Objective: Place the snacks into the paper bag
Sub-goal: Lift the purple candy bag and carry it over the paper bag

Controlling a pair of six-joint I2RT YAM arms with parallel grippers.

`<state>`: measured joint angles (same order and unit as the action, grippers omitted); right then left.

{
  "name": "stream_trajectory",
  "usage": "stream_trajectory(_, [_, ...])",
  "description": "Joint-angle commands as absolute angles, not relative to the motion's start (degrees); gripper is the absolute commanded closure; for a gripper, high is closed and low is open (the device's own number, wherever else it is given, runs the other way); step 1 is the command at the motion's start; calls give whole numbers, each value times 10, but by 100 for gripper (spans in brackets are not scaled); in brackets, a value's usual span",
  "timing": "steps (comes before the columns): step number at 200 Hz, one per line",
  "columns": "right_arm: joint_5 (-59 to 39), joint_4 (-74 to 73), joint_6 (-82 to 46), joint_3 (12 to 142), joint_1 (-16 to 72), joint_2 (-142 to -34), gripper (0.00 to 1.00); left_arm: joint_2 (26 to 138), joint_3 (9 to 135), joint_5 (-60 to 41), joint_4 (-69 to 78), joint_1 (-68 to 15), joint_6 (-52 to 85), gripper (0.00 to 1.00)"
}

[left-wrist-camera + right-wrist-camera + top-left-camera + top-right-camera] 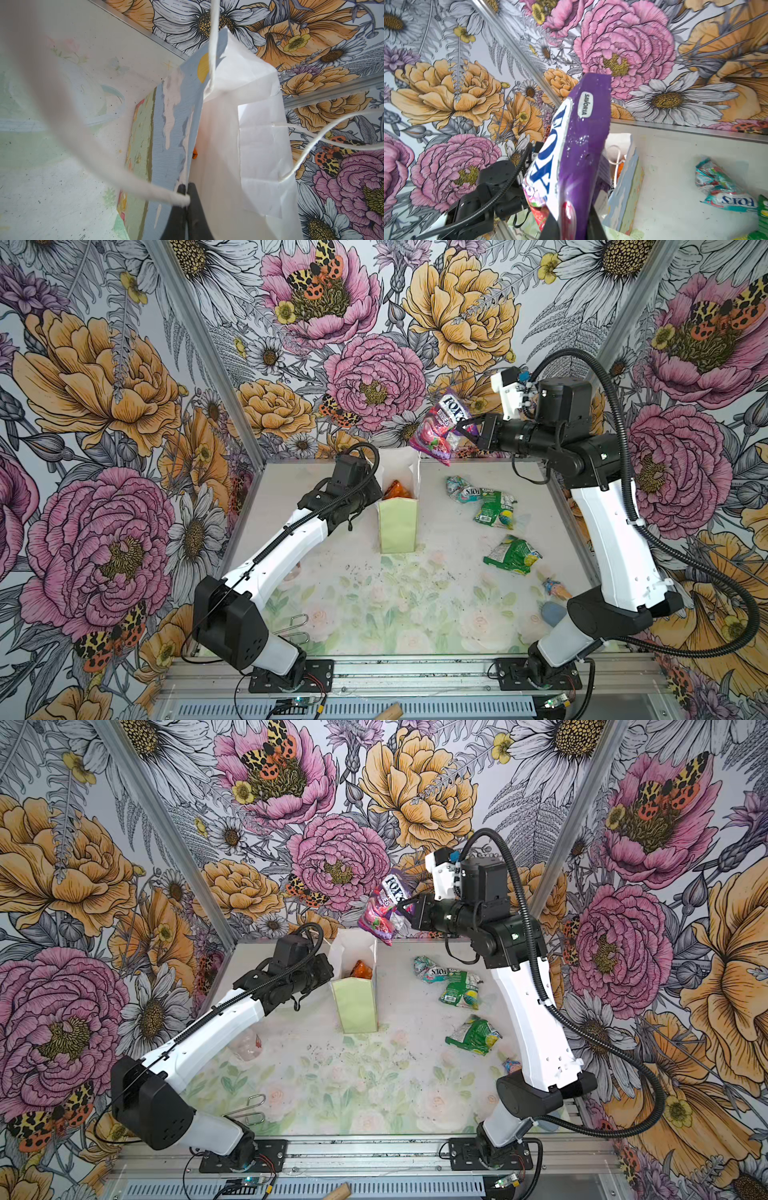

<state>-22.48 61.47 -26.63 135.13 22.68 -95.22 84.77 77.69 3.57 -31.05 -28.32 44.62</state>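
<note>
The paper bag (398,526) (355,1006) stands upright at the back middle of the table, mouth open, with an orange snack (398,490) (360,969) inside. My left gripper (375,491) (186,188) is shut on the bag's left wall, pinching it by a white cord handle (104,155). My right gripper (459,427) (571,228) is shut on a pink-purple FOX'S packet (436,429) (384,909) (581,155), which hangs in the air above and just right of the bag's mouth. On the table to the right lie a teal packet (463,489) (720,193), two green packets (496,510) (513,556) and a tiny wrapped candy (555,587).
A blue-grey oval thing (552,612) lies by the right arm's base. Wire clips (297,624) sit near the front left, and a clear plastic piece (249,1044) lies under the left arm. Flowered walls close in the table on three sides.
</note>
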Motion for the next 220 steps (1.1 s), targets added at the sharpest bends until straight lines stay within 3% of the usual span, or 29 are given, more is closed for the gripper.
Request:
stream_trajectory(1, [-146,656,-246,1382,260,-993,100,848,792,25,-307,-284,443,100])
stream_trajectory(220, [119,673,-264,1469,398,-1144,100,836,788,26,-305,-288,443,100])
